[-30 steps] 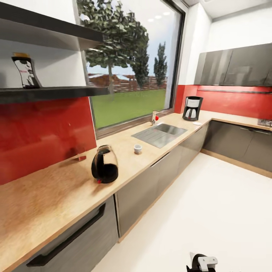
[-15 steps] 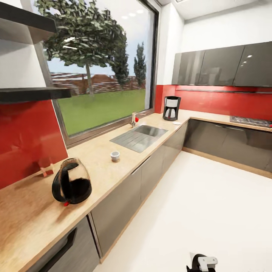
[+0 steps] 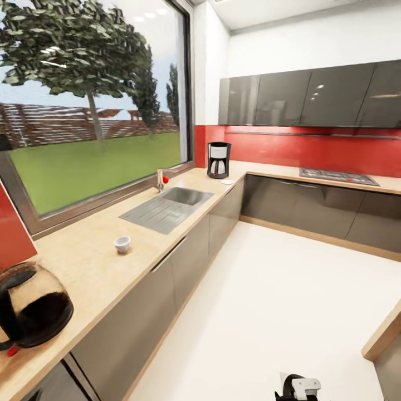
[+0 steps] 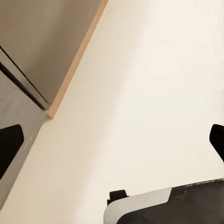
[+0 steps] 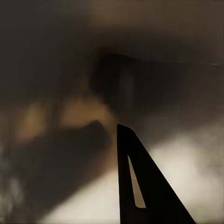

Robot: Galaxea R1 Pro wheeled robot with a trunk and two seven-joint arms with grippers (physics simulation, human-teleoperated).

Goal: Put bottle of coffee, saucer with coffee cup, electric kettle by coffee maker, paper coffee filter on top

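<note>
We look along an L-shaped kitchen with a pale floor [image 3: 289, 301], a red backsplash, a big window [image 3: 94, 111] giving onto grass and trees, and dark glossy wall cabinets [image 3: 301, 100] at the far corner. The light wood-tone bench [image 3: 94, 262] runs away from us along the window side over grey cabinet fronts.

Nearest to us, at the lower left edge of the head view, the electric kettle [image 3: 30, 306] stands upright on the bench, dark and see-through with a red button near its base. Farther along, the coffee cup [image 3: 122, 243] sits alone on the bench, well apart from the kettle. Beyond it lies the steel sink [image 3: 167, 201] with its tap [image 3: 160, 179] at the window side. At the far corner the coffee maker [image 3: 218, 160] stands on the bench, and the saucer [image 3: 227, 181] lies flat just beside it, on the nearer side. A hob [image 3: 337, 176] is set into the far run of bench.

In the left wrist view, the left end effector [image 4: 112, 142] is spread wide, its dark fingertips [image 4: 9, 144] at opposite edges, over bare floor beside a cabinet base. In the right wrist view, one dark finger [image 5: 140, 186] of the right end effector stands against a dim blurred background; we cannot tell whether it is wide or narrow.
</note>
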